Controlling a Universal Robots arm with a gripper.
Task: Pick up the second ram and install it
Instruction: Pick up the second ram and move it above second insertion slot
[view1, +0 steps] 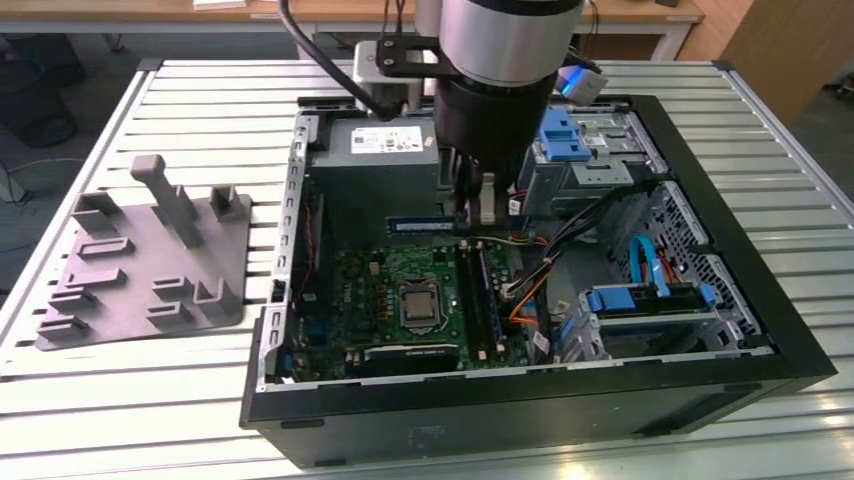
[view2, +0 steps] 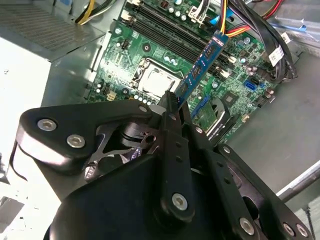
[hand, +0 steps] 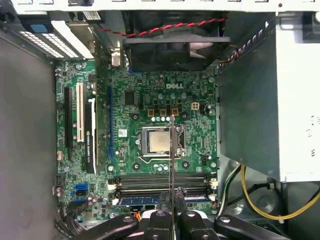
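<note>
One stick, the second ram (view2: 202, 62), is clamped partway along its length in my pincer (view2: 172, 102), jutting out over the motherboard (hand: 125, 145); its long axis looks crosswise to the black slots (hand: 160, 179) below, clear of them.

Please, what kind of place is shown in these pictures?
Probably a robotics lab or workshop. An open computer case sits on a slatted metal table, a grey tray lies beside it, and the gripper holds a ram stick above the motherboard.
</note>
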